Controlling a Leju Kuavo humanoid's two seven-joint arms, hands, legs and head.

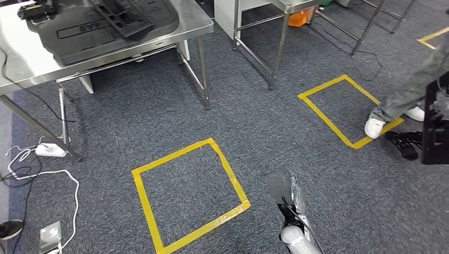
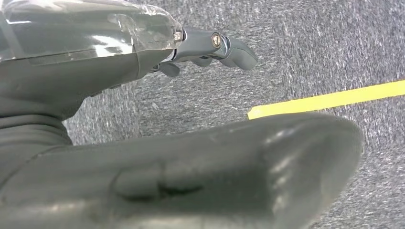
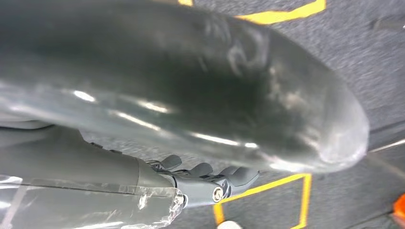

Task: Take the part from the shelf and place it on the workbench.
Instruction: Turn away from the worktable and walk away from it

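Large black moulded parts [image 1: 106,21] lie on the steel workbench [image 1: 190,21] at the upper left of the head view. My right arm hangs low over the carpet, its dark hand [image 1: 278,188] beside a corner of the near yellow tape square [image 1: 188,193]. In the right wrist view the right hand [image 3: 210,176] holds nothing, its fingers loosely spread under the thick thumb. The left hand [image 2: 210,47] reaches out over the carpet with straight fingers and nothing in it.
A person's leg and white shoe [image 1: 374,127] stand on a second yellow square [image 1: 344,106] at the right. A black frame [image 1: 435,127] is at the right edge. A second steel table's legs [image 1: 278,47] rise at the back. White cables and a power strip [image 1: 50,151] lie at the left.
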